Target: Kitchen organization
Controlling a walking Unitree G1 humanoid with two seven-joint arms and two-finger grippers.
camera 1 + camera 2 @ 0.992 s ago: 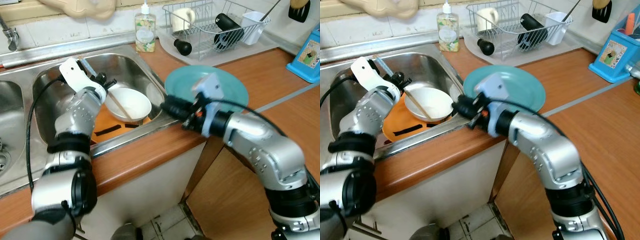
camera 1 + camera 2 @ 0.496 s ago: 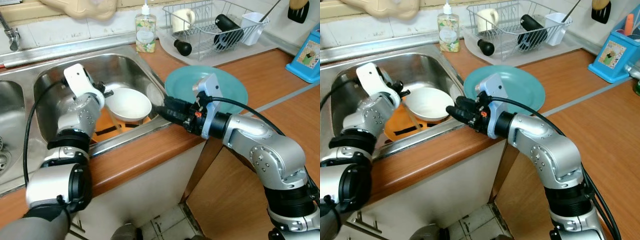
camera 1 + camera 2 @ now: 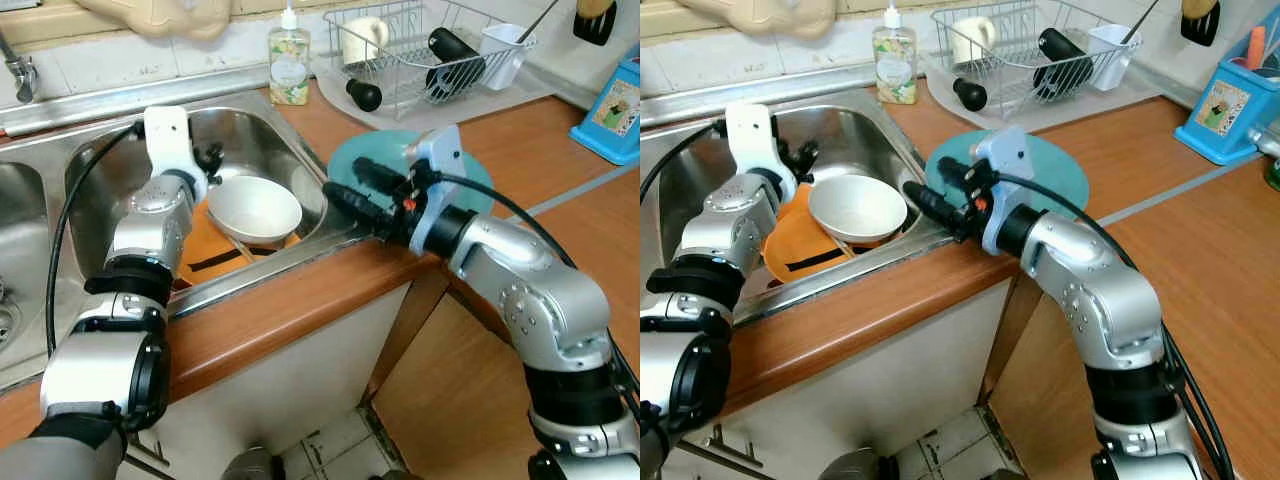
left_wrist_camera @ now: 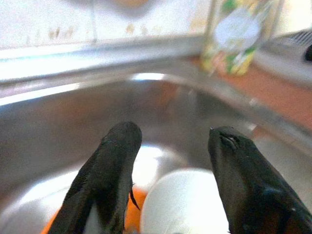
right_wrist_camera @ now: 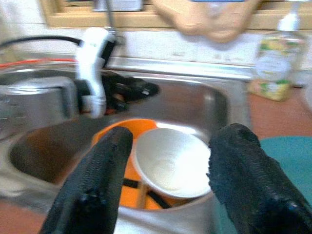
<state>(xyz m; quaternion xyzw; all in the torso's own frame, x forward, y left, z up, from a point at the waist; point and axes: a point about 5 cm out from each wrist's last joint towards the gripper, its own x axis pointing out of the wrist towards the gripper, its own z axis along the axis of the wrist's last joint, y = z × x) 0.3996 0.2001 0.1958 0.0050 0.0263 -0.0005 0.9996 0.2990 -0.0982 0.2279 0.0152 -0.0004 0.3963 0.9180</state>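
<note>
White bowl (image 3: 254, 210) sat tilted between our two spread, empty grippers, left gripper (image 3: 210, 160) and right gripper (image 3: 350, 187); we judged a nudge could tip it.

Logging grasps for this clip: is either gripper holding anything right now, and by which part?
Nothing is held. The left gripper is open above the white bowl in the sink; the right gripper is open at the sink's edge.

head (and wrist) cameras share the sink (image 3: 255, 135).

Soap bottle (image 3: 289, 66) behind the sink, blue box (image 3: 618, 108) on the wooden counter (image 3: 545, 135)
</note>
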